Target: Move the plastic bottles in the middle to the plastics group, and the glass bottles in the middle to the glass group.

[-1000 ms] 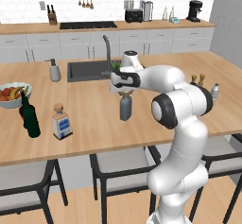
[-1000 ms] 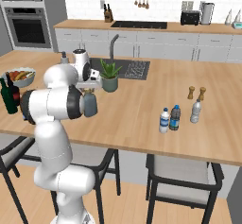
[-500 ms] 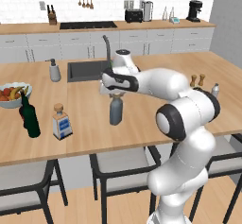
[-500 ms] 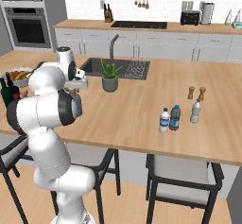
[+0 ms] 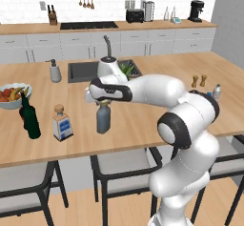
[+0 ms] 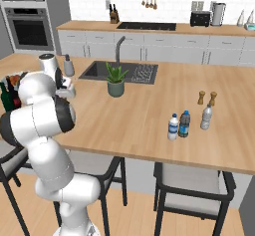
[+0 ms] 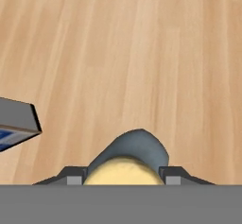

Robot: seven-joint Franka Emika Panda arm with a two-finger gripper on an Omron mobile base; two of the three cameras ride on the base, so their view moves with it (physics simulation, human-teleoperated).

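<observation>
Grey-blue glass bottle (image 5: 103, 118) hangs upright from my jaws, pinched shut at its tan cap (image 7: 124, 171), above the wooden surface (image 5: 143, 120), right of the square clear bottle (image 5: 62, 123).

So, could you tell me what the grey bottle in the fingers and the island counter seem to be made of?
The grey bottle looks like opaque grey-blue glass with a dull sheen, though its matte look leaves plastic possible; its tan cap suggests cork. The island counter appears to be light wood, matte, with visible grain streaks.
</observation>
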